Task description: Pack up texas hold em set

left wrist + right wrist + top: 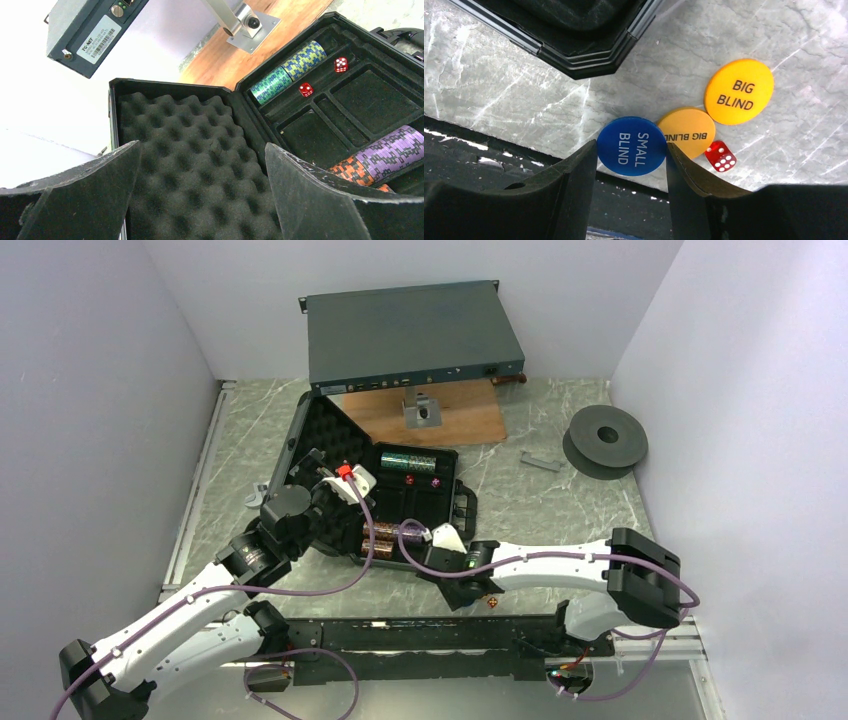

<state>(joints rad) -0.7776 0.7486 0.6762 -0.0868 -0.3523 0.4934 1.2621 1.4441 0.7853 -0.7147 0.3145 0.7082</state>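
Observation:
The black case (440,502) lies open, its foam-lined lid (195,150) tilted up on the left. The tray holds a green and yellow-blue chip roll (287,72), two red dice (341,64), and purple and orange chips (385,155). My left gripper (200,200) is open and empty over the lid foam; it also shows in the top view (340,480). My right gripper (631,165) is shut on a blue SMALL BLIND disc (631,146) at the table's near edge, beside the case's corner (584,55). Two yellow BIG BLIND discs (739,91) and a red die (720,156) lie next to it.
A grey rack unit (410,335) stands at the back on a bracket (422,412) over a wooden board (450,425). A black spool (605,440) and a small grey strip (541,461) lie at the right. A small grey part (255,498) lies left of the lid.

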